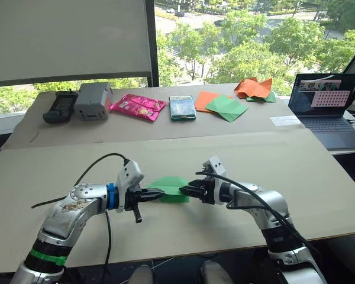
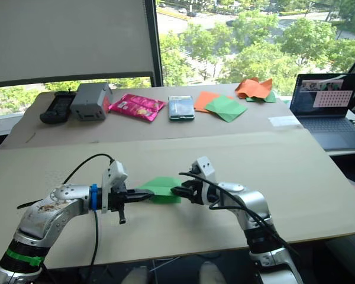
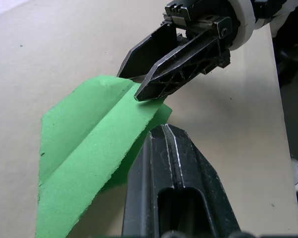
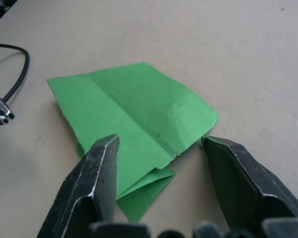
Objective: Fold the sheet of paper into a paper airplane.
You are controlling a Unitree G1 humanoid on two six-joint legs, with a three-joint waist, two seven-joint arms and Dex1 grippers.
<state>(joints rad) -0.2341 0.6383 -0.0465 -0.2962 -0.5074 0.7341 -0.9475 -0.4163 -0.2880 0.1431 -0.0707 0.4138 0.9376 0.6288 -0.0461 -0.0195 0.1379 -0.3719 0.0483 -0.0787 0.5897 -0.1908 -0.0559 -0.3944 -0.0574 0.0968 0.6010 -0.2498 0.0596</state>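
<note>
The sheet of paper (image 1: 170, 189), bright green and already folded into layered creased flaps, is seen lying on the near part of the table (image 1: 236, 160), between the two grippers. The left gripper (image 1: 155, 193) is held at the paper's left edge with its fingers pressed together; whether paper is pinched between them cannot be told. The right gripper (image 4: 161, 153) is held at the paper's right edge with its jaws spread apart, one fingertip at each side of the folded corner. A raised dent is seen on the top flap near that corner. At the far side of the table, a pink foil packet (image 1: 138, 107), orange and green sheets (image 1: 220, 105), crumpled orange paper (image 1: 254, 88) and a laptop (image 1: 329, 110) are seen.
</note>
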